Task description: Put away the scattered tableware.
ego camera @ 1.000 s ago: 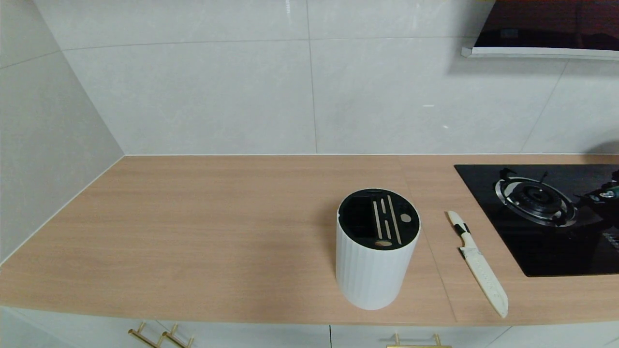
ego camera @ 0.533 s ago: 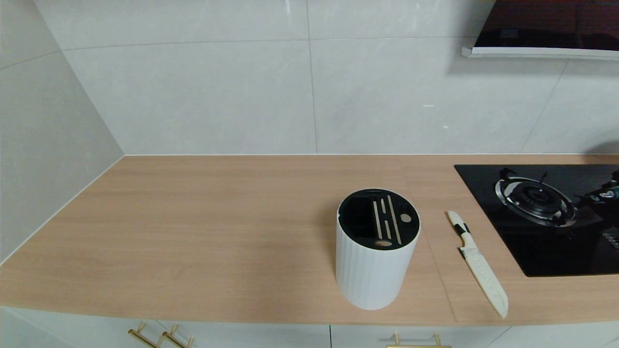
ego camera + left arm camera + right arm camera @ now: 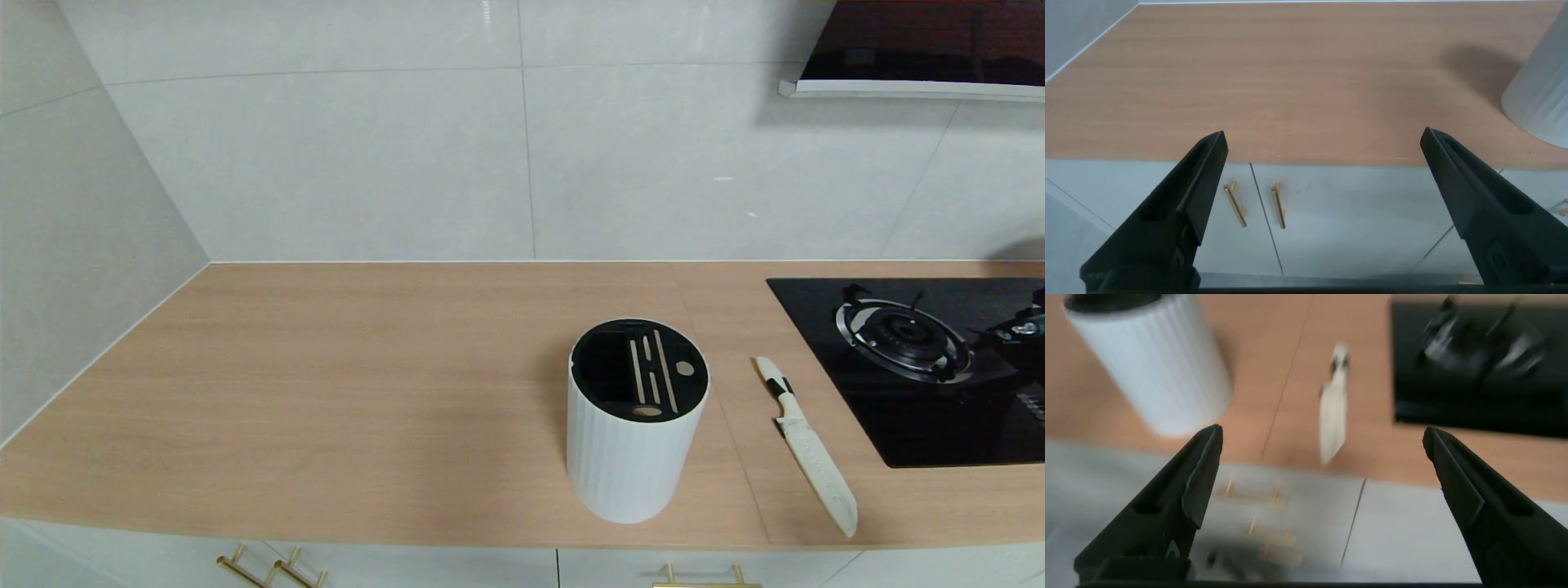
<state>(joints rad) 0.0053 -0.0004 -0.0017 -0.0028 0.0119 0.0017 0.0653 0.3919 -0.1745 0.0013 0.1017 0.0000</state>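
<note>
Wood, light brown and smooth, made the long kitchen countertop (image 3: 367, 367), and it ran from the white tiled wall (image 3: 326, 163) at the back to the front edge. A white round holder with ribbed sides and a black slotted top (image 3: 635, 441) stood upright near the front edge, a bit to the right of the middle. The slots and the big dark hole in its top had nothing sticking out of them. A cream knife with a black band on its handle (image 3: 804, 441) lay flat on the countertop, between the holder and the black glass stove (image 3: 922, 425), touching neither of them. Its blade tip pointed at the front edge and its handle pointed at the back wall. The stove sat at the right end and had a round metal burner ring (image 3: 904, 336) on it. A dark hood (image 3: 922, 49) hung on the wall above the stove. White cupboard doors with small gold handles (image 3: 269, 567) were under the front edge. The left gripper (image 3: 1323, 139) was in front of the countertop's front edge, above the cupboard doors, with its two black fingers (image 3: 1184, 204) spread wide and nothing between them. The right gripper (image 3: 1321, 434) was also in front of that edge, facing the holder and the knife, its fingers (image 3: 1176, 498) far apart and holding nothing.
</note>
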